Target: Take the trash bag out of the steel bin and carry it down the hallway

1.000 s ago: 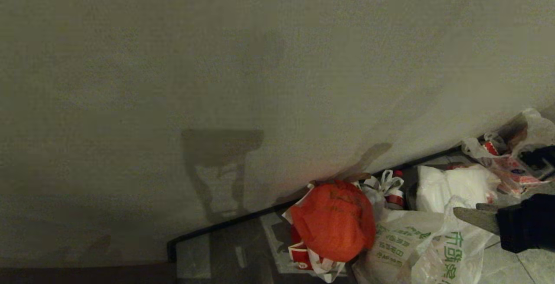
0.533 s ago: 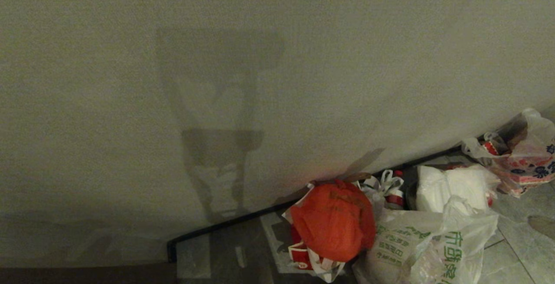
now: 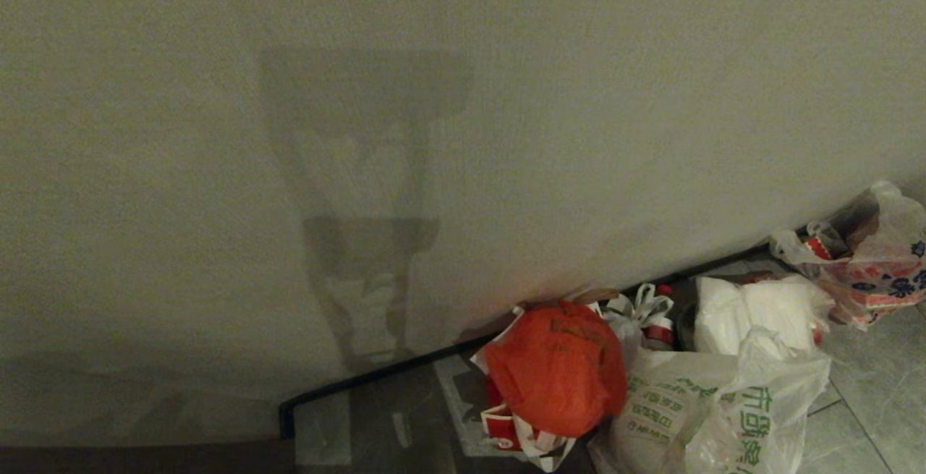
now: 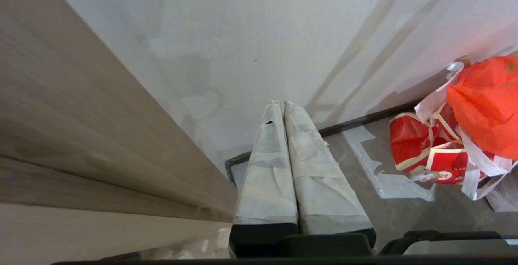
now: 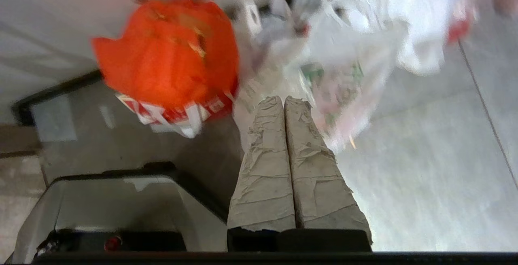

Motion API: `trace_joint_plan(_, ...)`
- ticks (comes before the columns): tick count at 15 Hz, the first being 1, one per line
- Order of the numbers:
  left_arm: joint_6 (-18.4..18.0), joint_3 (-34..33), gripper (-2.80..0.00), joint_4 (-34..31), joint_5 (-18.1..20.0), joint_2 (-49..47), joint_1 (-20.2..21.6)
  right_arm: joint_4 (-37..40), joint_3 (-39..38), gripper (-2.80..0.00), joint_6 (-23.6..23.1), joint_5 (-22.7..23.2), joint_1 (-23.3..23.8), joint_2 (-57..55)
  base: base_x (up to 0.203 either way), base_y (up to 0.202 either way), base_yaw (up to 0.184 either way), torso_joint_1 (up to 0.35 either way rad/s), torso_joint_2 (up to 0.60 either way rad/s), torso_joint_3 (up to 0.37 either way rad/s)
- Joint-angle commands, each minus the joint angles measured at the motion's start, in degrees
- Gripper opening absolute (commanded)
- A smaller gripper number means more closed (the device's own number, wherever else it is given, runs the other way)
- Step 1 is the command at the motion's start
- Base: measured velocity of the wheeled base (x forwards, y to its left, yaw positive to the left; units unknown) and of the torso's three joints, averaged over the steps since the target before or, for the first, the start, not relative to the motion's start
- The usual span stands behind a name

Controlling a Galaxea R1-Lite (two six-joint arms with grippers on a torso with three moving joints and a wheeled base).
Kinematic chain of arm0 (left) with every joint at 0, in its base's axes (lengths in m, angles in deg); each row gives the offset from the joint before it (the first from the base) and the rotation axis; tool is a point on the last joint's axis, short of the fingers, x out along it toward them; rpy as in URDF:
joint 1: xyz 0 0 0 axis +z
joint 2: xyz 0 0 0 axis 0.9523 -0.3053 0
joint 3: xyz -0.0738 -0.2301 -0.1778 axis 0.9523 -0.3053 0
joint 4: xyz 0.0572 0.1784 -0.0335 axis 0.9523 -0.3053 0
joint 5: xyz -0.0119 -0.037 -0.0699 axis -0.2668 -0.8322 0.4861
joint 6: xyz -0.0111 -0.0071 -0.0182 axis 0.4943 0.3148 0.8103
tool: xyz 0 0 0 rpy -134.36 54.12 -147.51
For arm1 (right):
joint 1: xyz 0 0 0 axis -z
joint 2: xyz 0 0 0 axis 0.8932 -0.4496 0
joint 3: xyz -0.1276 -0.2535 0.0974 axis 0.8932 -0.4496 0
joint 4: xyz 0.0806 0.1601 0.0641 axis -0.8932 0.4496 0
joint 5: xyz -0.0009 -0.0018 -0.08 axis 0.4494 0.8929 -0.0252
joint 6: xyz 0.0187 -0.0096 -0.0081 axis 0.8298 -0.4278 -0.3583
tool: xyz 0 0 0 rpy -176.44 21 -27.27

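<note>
The right gripper (image 5: 283,101), in the head view a second before beside the trash bag (image 3: 723,409), had withdrawn from it, fingers pressed together on nothing (left gripper (image 4: 282,105) likewise closed, empty), so the bag lay released on the floor (image 3: 868,387) by the wall (image 3: 463,134), apparently delivered

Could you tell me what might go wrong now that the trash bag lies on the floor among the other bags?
The trash bag leans against the orange-red bag and a white bag, so it could slump or slide onto the tiled floor. The right end effector, shut and empty, has drawn back from the pile but might snag the thin plastic if it returns. The left end effector is shut near the wall.
</note>
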Motion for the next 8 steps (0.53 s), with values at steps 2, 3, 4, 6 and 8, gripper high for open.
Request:
trace_joint_plan(2, 0.0, 0.1, -2.80, 0.0, 0.0, 0.0, -0.1, 3.1, -1.4, -2.80, -1.2, 0.0, -4.8, 5.6, 0.000, 0.000, 0.000, 0.000, 0.00, 0.000)
trace_joint_plan(3, 0.0, 0.0, -2.80, 0.0, 0.0, 0.0, 0.0, 5.6, -1.6, -2.80, -2.2, 0.1, -5.2, 7.1, 0.000, 0.000, 0.000, 0.000, 0.00, 0.000)
trace_joint_plan(4, 0.0, 0.0, -2.80, 0.0, 0.0, 0.0, 0.0, 7.0, -1.9, -2.80, -2.4, 0.3, -5.1, 10.3, 0.000, 0.000, 0.000, 0.000, 0.00, 0.000)
trace_joint_plan(6, 0.1, 0.1, -2.80, 0.0, 0.0, 0.0, 0.0, 7.4, -3.4, -2.80, -2.5, 0.0, -5.0, 17.0, 0.000, 0.000, 0.000, 0.000, 0.00, 0.000)
trace_joint_plan(8, 0.0, 0.0, -2.80, 0.0, 0.0, 0.0, 0.0, -4.7, -9.9, -2.80, -2.6, -4.4, -5.0, 18.0, 0.000, 0.000, 0.000, 0.000, 0.00, 0.000)
